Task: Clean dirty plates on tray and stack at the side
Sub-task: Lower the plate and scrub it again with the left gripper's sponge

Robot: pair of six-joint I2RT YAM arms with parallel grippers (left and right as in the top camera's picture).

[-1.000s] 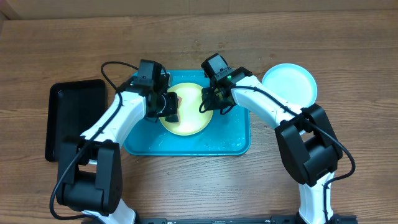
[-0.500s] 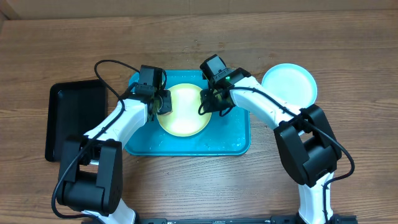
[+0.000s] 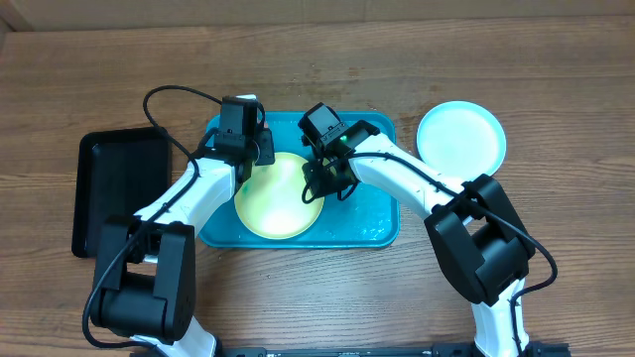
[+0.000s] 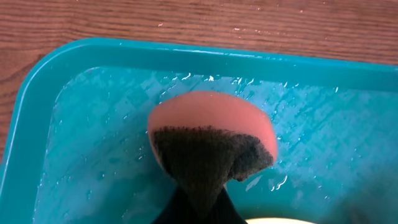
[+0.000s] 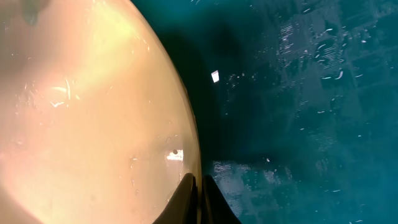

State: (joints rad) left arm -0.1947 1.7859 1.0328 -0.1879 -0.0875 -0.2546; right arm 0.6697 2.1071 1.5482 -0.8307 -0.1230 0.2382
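Observation:
A yellow-green plate (image 3: pixel 274 196) lies in the turquoise tray (image 3: pixel 377 230), towards its front left. My right gripper (image 3: pixel 316 190) is shut on the plate's right rim; the right wrist view shows the fingers (image 5: pixel 198 199) pinching the rim of the plate (image 5: pixel 87 118). My left gripper (image 3: pixel 248 157) is shut on a pink sponge (image 4: pixel 211 127) with a dark scouring side, held over the wet tray floor (image 4: pixel 93 155) at the back left. A light blue plate (image 3: pixel 460 135) sits on the table right of the tray. The white plate is not in view.
A black rectangular tray (image 3: pixel 117 188) lies left of the turquoise tray. Water drops cover the tray floor (image 5: pixel 311 93). A black cable (image 3: pixel 171 99) loops above the left arm.
My right gripper has dragged the yellow-green plate towards the tray's front left. My left gripper has drawn the sponge off the plate to the tray's back left.

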